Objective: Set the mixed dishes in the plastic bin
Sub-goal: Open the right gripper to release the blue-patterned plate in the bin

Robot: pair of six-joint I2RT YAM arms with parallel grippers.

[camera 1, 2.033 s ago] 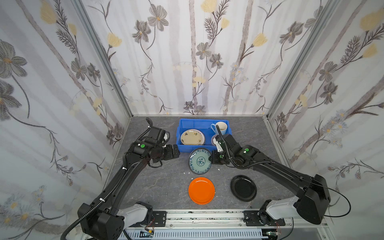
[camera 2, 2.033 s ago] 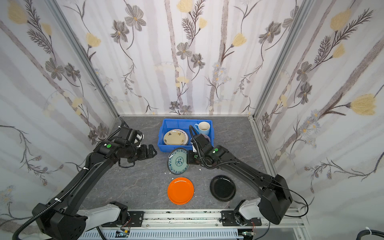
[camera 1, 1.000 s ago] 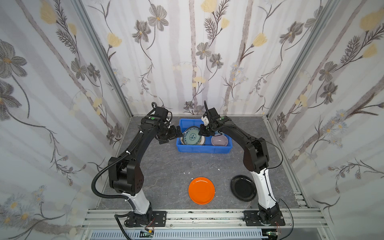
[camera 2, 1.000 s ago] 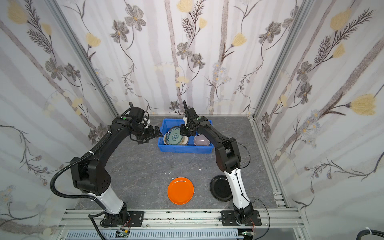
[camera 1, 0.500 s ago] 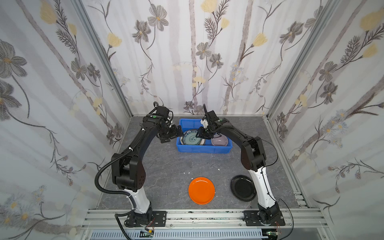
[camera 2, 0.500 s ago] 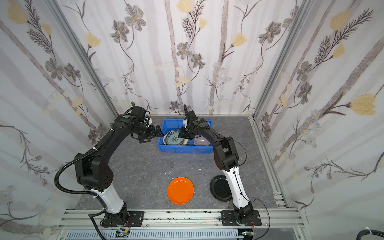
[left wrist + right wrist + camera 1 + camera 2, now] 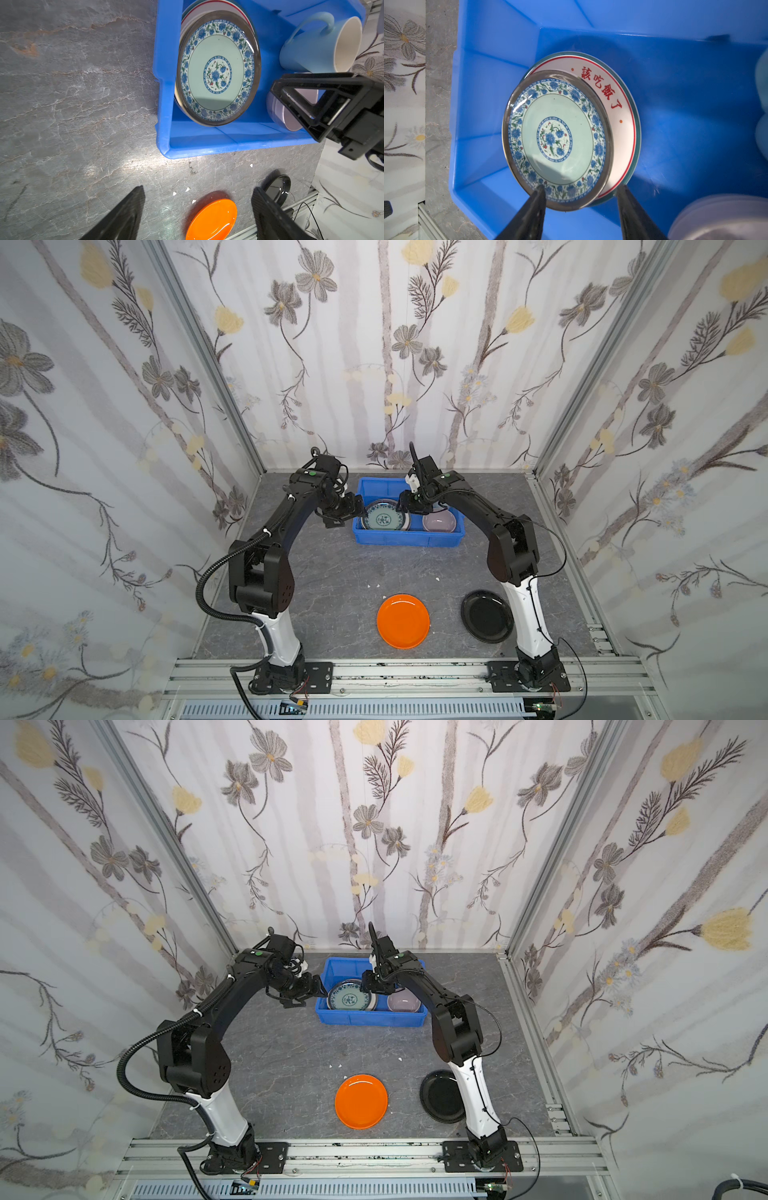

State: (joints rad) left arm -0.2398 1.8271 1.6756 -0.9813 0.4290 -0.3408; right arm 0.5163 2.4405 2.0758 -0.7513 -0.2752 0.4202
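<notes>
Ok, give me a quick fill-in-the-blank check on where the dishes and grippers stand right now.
1. The teal-patterned plate lies in the blue bin on a lettered plate whose characters are ____.
2. Outside the bin, on the table, lie the black plate and the ____ plate.
3. The left gripper and right gripper both stand ____, holding nothing.
Missing words: red; orange; open.
</notes>
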